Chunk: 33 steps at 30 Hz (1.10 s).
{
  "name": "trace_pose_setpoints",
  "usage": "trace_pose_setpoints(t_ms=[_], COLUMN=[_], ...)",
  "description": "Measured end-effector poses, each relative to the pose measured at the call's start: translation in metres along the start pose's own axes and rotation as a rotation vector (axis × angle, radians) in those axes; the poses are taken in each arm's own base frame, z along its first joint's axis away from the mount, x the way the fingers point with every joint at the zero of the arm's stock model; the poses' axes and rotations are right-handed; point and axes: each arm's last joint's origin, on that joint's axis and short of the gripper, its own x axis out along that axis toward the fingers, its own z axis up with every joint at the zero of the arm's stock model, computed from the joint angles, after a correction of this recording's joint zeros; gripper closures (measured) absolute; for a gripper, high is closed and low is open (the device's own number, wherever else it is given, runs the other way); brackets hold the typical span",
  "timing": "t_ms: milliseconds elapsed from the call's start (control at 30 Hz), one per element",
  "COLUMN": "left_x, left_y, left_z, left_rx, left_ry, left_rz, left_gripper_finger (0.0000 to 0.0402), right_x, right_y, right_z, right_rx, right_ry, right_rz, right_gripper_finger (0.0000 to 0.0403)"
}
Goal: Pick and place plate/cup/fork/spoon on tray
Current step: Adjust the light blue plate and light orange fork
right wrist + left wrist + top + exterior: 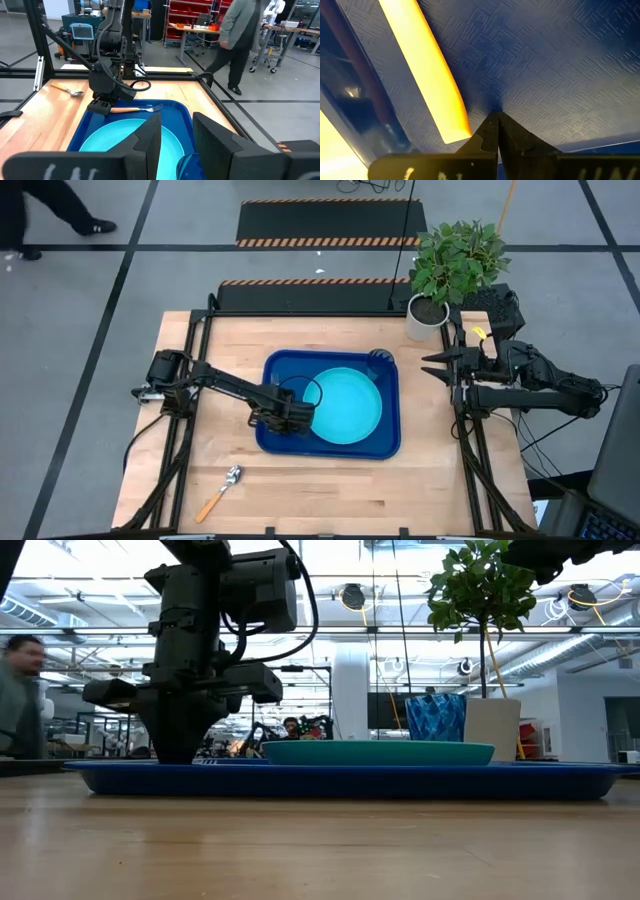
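The dark blue tray [285,370] lies mid-table. The turquoise plate [345,405] rests flat in it, and the dark blue cup [380,360] stands in its far right corner. The fork [135,109] lies flat on the tray floor left of the plate, its orange handle [425,70] toward the left gripper. My left gripper [497,120] is shut, pointing down at the tray floor beside the handle's free end. The spoon [222,490] lies on the table at the near left. My right gripper [175,135] is open and empty at the table's right edge. My left gripper's shut fingertips [490,131] come from above onto the tray floor [545,65], right beside the free end of the fork's handle [456,131]. I cannot tell whether they touch the floor or the handle. The fork lies flat, outside the fingers.
A white plant pot [425,318] with a green plant stands at the table's far right corner, near the right arm. Bare wood lies in front of the tray and along the left side. A person [240,35] walks in the room beyond the table.
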Motion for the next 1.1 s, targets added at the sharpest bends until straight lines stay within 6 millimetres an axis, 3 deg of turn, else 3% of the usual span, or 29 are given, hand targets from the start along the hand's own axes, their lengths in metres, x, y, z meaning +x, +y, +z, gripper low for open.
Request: trace_pose_setpoints(t_ms=[200, 467, 1100], left_x=[-0.006, -0.034, -0.035], left_y=[0.003, 0.012, 0.008], left_z=[-0.001, -0.003, -0.003], left_rx=[0.000, -0.032, -0.014], left_ry=[0.000, -0.088, -0.120], left_rz=[0.005, -0.026, -0.067], left_gripper_finger=[0.0400, 0.0400, 0.0400], right_x=[0.000, 0.000, 0.000], right_y=[0.000, 0.000, 0.000], right_z=[0.000, 0.000, 0.000], right_rx=[0.000, 0.003, 0.004], right_ry=[0.001, 0.000, 0.003], right_rz=[0.000, 0.000, 0.001], right_gripper_finger=[0.0296, 0.0296, 0.0296])
